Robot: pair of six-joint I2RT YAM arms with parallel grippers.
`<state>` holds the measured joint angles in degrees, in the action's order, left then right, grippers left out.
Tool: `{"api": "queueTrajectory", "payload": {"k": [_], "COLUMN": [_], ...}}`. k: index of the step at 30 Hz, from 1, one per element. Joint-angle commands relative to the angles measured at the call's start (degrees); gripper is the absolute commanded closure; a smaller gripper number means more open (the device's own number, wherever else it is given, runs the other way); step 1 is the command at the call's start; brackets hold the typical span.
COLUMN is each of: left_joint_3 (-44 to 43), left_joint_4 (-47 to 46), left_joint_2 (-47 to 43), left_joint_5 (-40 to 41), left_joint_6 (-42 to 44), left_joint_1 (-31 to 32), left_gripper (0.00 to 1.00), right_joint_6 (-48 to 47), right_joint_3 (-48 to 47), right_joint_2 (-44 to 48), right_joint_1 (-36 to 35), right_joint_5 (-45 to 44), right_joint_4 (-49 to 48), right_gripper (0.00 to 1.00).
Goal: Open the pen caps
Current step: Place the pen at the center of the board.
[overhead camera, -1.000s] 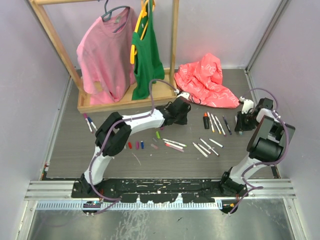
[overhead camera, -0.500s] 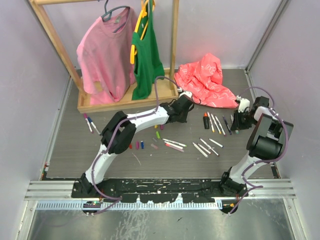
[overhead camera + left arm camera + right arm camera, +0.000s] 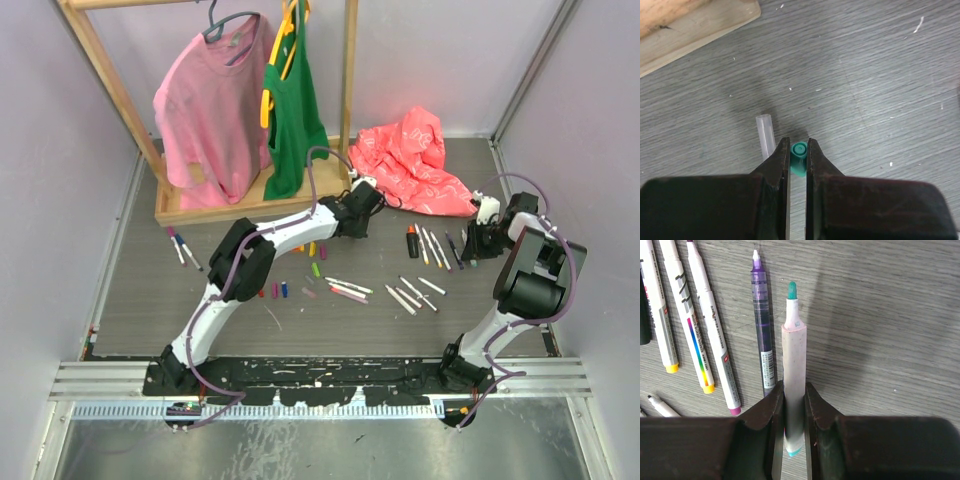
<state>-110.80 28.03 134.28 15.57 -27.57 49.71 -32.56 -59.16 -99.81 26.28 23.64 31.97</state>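
Observation:
My left gripper (image 3: 362,206) is at the back centre, close to the rack base, shut on a small green pen cap (image 3: 799,158) that pokes out between its fingertips (image 3: 798,150). A clear cap (image 3: 765,134) lies on the table beside its left finger. My right gripper (image 3: 482,241) is shut on a white-barrelled pen (image 3: 793,360) with a bare green tip, held just over the table (image 3: 794,390). Uncapped pens (image 3: 705,340) and a purple pen (image 3: 761,325) lie to its left. More pens (image 3: 348,289) and loose caps (image 3: 272,291) lie mid-table.
A wooden clothes rack base (image 3: 250,202) with a pink shirt (image 3: 210,110) and a green top (image 3: 292,110) stands at the back left; its edge shows in the left wrist view (image 3: 690,25). A red bag (image 3: 415,160) lies at the back right. A black highlighter (image 3: 412,241) lies beside the pen row.
My left gripper has moved away from the mid-table pens toward the rack base, carrying the green cap. My right gripper shifted slightly left and holds the pen still.

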Motion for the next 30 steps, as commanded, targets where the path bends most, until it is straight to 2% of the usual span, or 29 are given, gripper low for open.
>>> {"api": "queueTrajectory", "payload": {"k": [1,20,30], "left_joint_3": [-3.2,-2.7,-2.1], "left_joint_4": [2.6,2.6,1.5], "left_joint_2": [0.6,0.5,0.0], "left_joint_5": [1.7,1.2,-1.0], "left_joint_6": [-1.0,-2.0,-1.4], "left_joint_1": [-0.3,-1.0,-1.0], "left_gripper": [0.95,0.8,0.77], "right_joint_6": [0.7,1.1,1.1], "right_joint_3": [-1.9,-1.9,-1.8], "right_joint_2": [-0.4,-0.4,0.2], "right_joint_1": [-0.5,-0.7,-0.8], "right_joint_5": [0.3,-1.3,-1.2], "right_joint_4": [0.0,-0.3,-0.4], "right_gripper": [0.78,0.7,0.68]}}
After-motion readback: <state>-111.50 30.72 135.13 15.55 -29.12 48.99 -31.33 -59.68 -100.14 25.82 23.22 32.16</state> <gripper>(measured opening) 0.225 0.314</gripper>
